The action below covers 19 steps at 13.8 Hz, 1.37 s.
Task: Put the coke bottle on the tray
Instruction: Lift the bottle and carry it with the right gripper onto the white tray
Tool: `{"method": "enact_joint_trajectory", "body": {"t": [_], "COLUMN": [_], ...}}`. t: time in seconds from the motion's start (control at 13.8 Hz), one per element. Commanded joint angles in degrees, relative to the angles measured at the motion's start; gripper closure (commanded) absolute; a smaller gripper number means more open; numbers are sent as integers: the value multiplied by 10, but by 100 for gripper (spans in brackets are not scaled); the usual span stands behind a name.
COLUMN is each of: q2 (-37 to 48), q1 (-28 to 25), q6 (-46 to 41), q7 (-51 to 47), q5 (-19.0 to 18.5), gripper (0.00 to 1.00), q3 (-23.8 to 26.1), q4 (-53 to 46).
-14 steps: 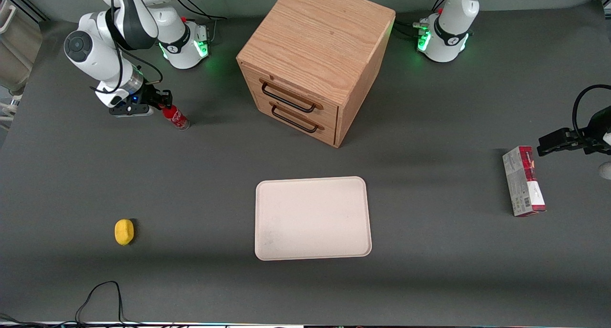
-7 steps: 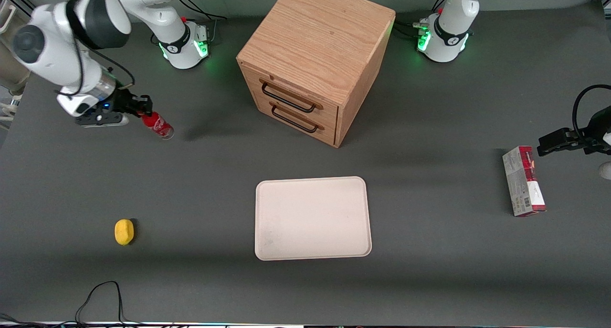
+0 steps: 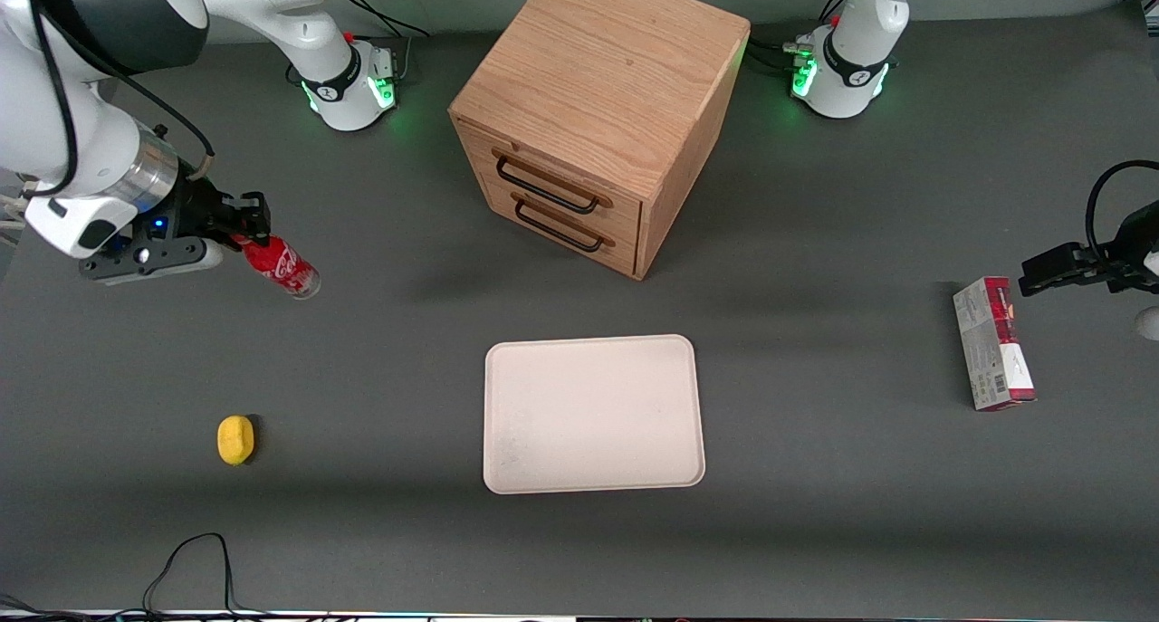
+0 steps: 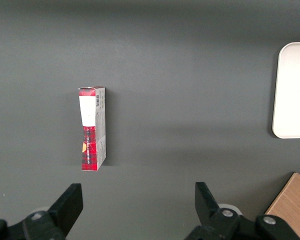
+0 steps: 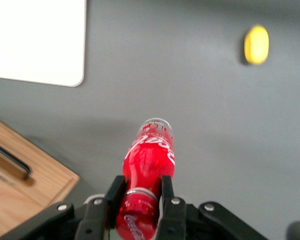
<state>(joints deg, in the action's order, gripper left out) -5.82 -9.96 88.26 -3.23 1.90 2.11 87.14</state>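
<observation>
My right gripper [image 3: 249,226] is shut on the neck of the coke bottle [image 3: 281,266], a slim red bottle with white script. It holds the bottle in the air at the working arm's end of the table, tilted, base hanging down. In the right wrist view the fingers [image 5: 166,190] clamp the bottle [image 5: 150,157] just under its red cap. The cream-white tray [image 3: 593,414] lies flat mid-table, nearer the front camera than the cabinet. Its corner shows in the right wrist view [image 5: 37,40] and its edge shows in the left wrist view [image 4: 292,90].
A wooden two-drawer cabinet [image 3: 598,115] stands farther from the camera than the tray. A small yellow object [image 3: 235,439] lies near the working arm's end. A red-and-white carton [image 3: 993,343] lies toward the parked arm's end.
The right gripper has lifted the coke bottle off the table and carried it upward and nearer the front camera. The arm looms larger in the front view.
</observation>
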Motion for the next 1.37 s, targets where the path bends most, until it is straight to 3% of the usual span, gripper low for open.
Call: {"method": "enact_joint_trajectory", "body": {"t": [0.0,0.22,0.36,1.01,1.16,1.3], "q2": [-151,-272,-317,-457,-466,-467], "q1": [-1,-3,-19,-62,-61,-59], "q6": [-64,-42,44,271,285,297], "q7": [-22,-90,-96,-93,-96,-118], "q5": [15,10,-21,-138,-148,-148], "gripper": [100,100,100,99,96,85], "q3": [41,119,148,148,148,148], "q4": [-223,-348,-354,-334,-321,-304]}}
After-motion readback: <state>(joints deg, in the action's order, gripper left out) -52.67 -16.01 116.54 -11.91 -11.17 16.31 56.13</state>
